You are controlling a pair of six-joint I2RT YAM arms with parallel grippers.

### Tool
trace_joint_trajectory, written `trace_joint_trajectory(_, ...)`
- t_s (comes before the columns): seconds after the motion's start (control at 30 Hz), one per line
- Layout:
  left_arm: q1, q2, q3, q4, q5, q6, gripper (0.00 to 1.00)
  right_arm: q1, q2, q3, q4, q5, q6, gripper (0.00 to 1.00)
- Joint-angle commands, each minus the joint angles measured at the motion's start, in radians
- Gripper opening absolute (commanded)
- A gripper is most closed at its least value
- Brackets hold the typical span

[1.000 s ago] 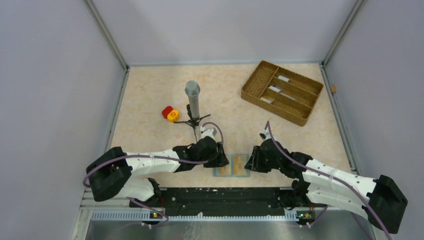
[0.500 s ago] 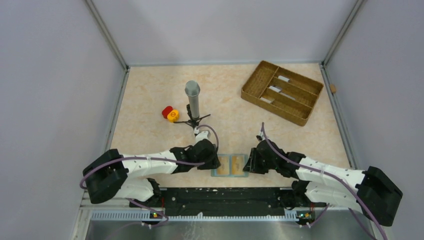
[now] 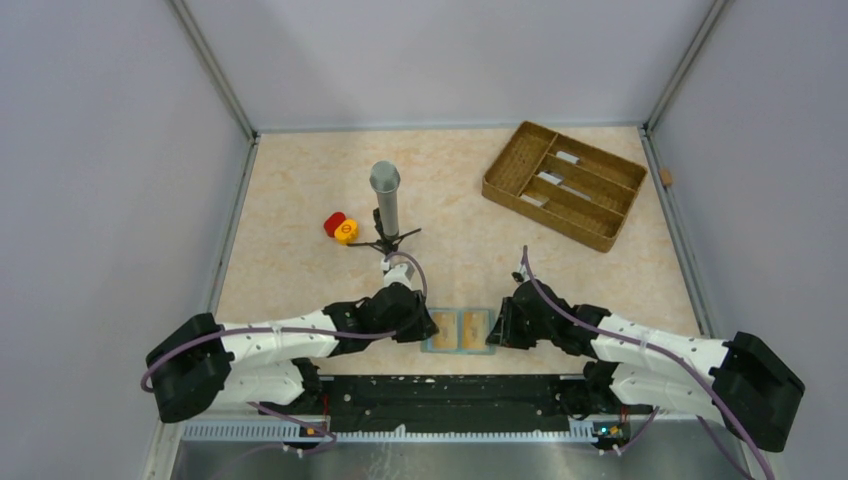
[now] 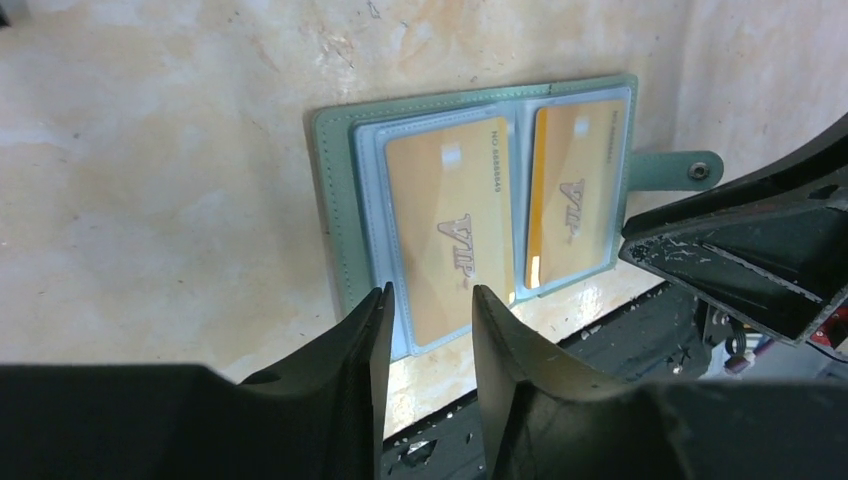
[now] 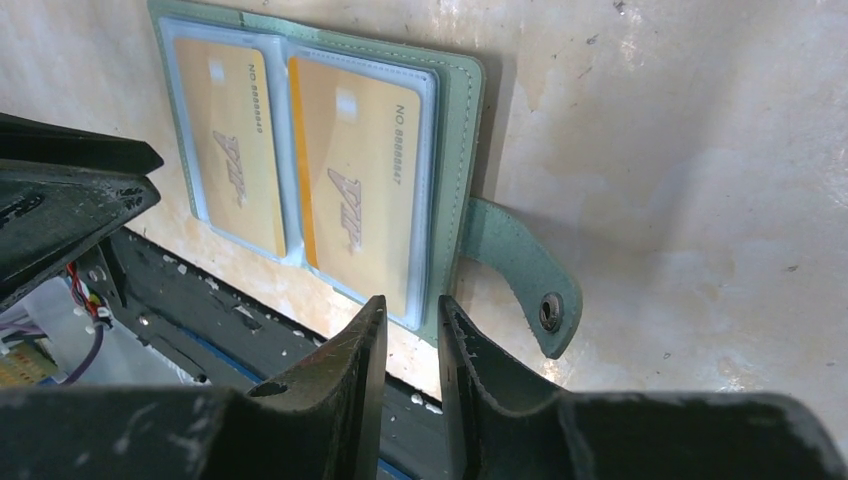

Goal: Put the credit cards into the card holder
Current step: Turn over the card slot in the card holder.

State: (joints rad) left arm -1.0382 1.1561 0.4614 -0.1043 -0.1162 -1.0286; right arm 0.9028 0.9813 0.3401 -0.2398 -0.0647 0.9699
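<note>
The card holder [image 3: 462, 330] lies open and flat near the table's front edge, with a grey-green cover [image 4: 335, 190] and clear sleeves. Each of its two sleeves holds a tan-gold credit card [image 4: 445, 225] [image 4: 570, 190]. Its closing tab [image 5: 520, 265] sticks out on the right side. My left gripper [image 3: 425, 325] hangs low at the holder's left edge, open with a moderate gap [image 4: 430, 295] and nothing between its fingers. At the right edge beside the tab is my right gripper [image 3: 497, 328], open only a narrow slit [image 5: 412, 305] and also gripping nothing. Small silvery cards [image 3: 565, 157] lie in the brown tray.
The brown compartmented tray [image 3: 520, 150] sits at the back right. A grey cylinder on a black stand [image 3: 385, 195] rises mid-table, with a red and a yellow piece [image 3: 340, 228] to its left. A black rail [image 3: 450, 390] runs just below the holder.
Both grippers have narrowed their jaws. The left arm has drawn back to the holder's left edge, and the right arm has lowered to its right edge. The holder has shifted slightly left.
</note>
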Motion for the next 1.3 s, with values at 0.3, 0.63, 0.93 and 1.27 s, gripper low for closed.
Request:
trace_joint_trajectory(0.3, 0.012, 0.044, -0.086, 0.240, 0.111, -0.073, 0.34, 0.009, -0.019, 0.019, 0.032, -0.008, -0.001, 0.23)
trace_joint_trajectory(0.63, 0.016, 0.059, -0.066, 0.145, 0.070, -0.074, 0.34, 0.009, -0.012, 0.019, 0.030, -0.006, -0.003, 0.23)
trace_joint_trajectory(0.93, 0.016, 0.040, -0.053, 0.109, 0.048, -0.073, 0.35, 0.009, -0.026, 0.049, -0.062, 0.048, -0.005, 0.24)
trace_joint_trajectory(1.27, 0.016, 0.055, -0.059, 0.114, 0.061, -0.086, 0.36, 0.010, -0.015, -0.003, 0.024, 0.012, 0.023, 0.27)
